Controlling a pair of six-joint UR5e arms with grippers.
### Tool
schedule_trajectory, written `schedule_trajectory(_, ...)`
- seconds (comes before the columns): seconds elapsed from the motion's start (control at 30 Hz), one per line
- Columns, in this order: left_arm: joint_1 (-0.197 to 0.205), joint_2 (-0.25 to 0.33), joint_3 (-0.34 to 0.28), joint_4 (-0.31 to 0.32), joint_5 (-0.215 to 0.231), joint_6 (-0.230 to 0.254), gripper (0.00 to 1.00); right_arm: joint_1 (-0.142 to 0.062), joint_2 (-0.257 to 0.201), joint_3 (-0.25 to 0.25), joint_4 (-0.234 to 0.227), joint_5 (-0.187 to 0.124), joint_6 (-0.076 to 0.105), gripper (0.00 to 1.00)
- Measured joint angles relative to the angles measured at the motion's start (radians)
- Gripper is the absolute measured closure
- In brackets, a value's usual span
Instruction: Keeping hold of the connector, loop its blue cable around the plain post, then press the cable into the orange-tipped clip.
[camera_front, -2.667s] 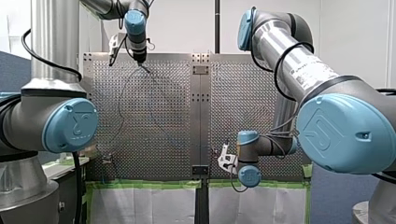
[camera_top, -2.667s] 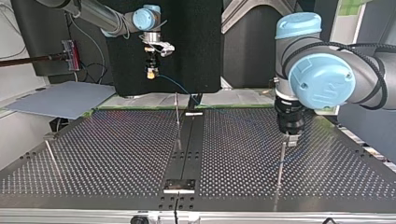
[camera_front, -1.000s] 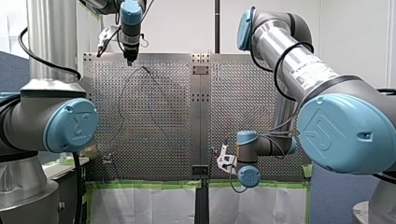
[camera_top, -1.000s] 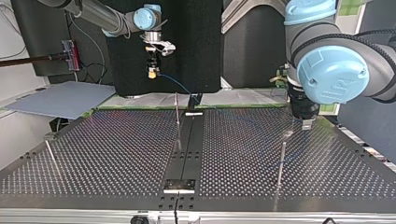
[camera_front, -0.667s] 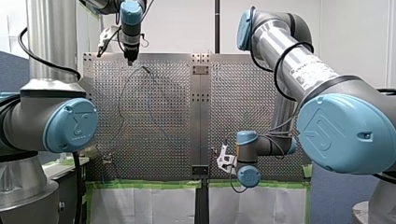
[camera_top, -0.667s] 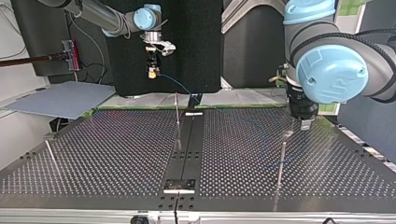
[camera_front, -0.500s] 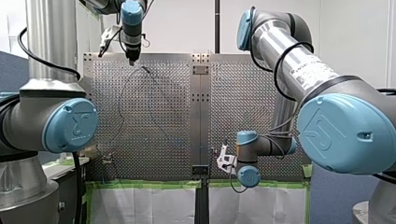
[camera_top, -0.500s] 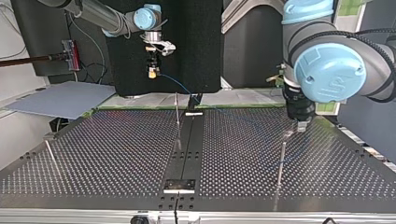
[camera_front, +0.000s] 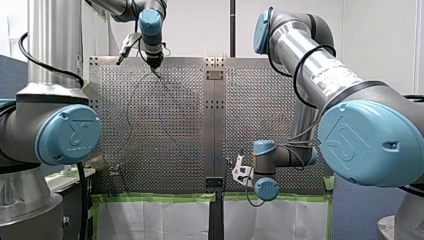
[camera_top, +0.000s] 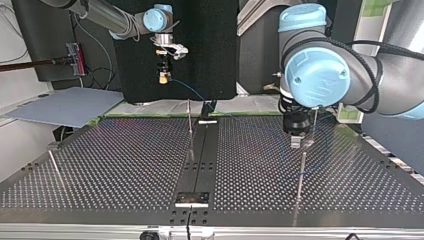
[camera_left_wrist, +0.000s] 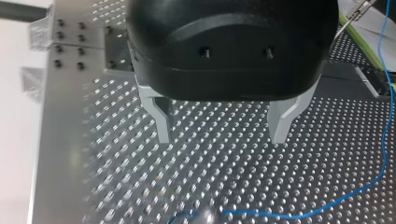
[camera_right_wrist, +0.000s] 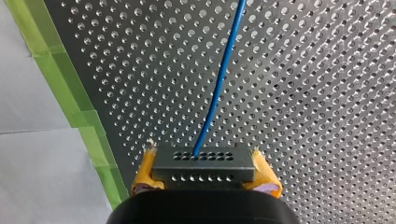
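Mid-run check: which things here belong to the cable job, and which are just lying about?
Job: connector, blue cable, my right gripper, my left gripper, post nearest it.
Lying about: grey sheet, green tape, white paper.

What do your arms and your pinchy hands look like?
My left arm and my right arm are shiny silver tubes with round blue caps and black cables. My left gripper is black with grey metal fingers; my right gripper has yellow pads.
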Motion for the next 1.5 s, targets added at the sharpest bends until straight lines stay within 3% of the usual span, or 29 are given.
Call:
schedule_trajectory(0.23, -0.066, -0.066, 0.011, 0.066, -0.041, 0.066, 0.0, 0.001, 0.0, 0.0, -0.003, -0.005, 0.0, 1.0)
schedule_trajectory(0.37, -0.107, -0.106, 0.012, 0.106, -0.014, 0.101, 0.0, 0.001, 0.0, 0.0, -0.003, -0.005, 0.0, 1.0)
schedule_trajectory(0.5, -0.136, -0.148, 0.012, 0.148, 0.024, 0.09, 0.0, 0.001, 0.0, 0.0, -0.003, -0.006, -0.002, 1.0)
schedule_trajectory(0.7, -0.134, -0.201, 0.013, 0.208, 0.084, 0.071, 0.0, 0.001, 0.0, 0.0, -0.004, -0.006, -0.003, 1.0)
schedule_trajectory(0.93, -0.112, -0.214, 0.014, 0.28, 0.14, 0.122, 0.0, 0.003, 0.0, 0.0, -0.005, -0.006, -0.003, 1.0)
schedule_trajectory(1.5, -0.08, -0.215, 0.014, 0.378, 0.009, 0.253, 0.0, 0.01, 0.0, 0.0, -0.004, -0.006, -0.004, 1.0)
